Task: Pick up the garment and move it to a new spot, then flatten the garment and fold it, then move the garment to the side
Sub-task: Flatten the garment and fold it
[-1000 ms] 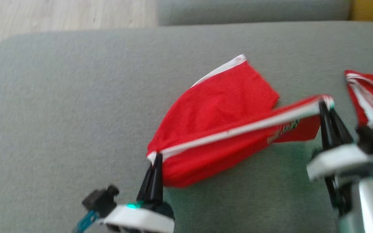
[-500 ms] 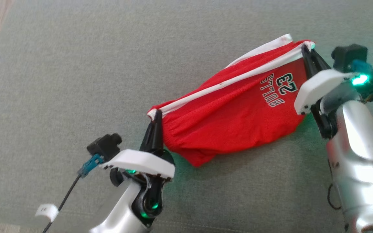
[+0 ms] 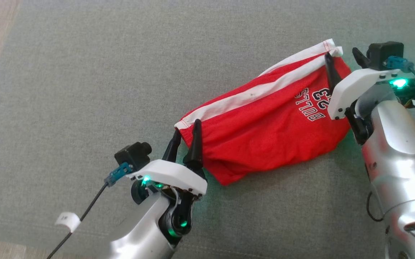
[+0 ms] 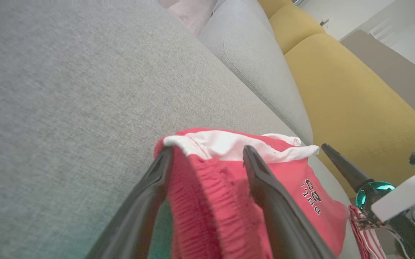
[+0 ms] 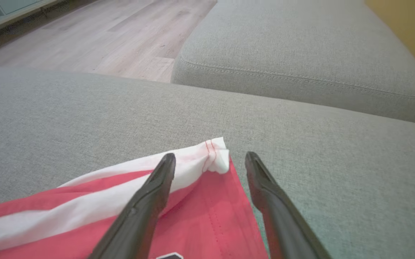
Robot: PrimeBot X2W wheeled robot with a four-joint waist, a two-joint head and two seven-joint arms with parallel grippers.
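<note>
Head view: the red garment (image 3: 265, 133) lies on the grey cushion (image 3: 85, 90), stretched from near left to far right. A white stripe runs along its far edge, and the print "BULLS 23" is near the right end. The left gripper (image 3: 187, 126) is at the near left corner with its fingers apart, one over the cloth and one beside the edge. In the left wrist view the gathered waistband stands between the two open fingers, which do not pinch it. The right gripper (image 3: 340, 53) is at the far right corner, also wide. In the right wrist view the white corner lies between its fingertips; whether they touch it I cannot tell.
</note>
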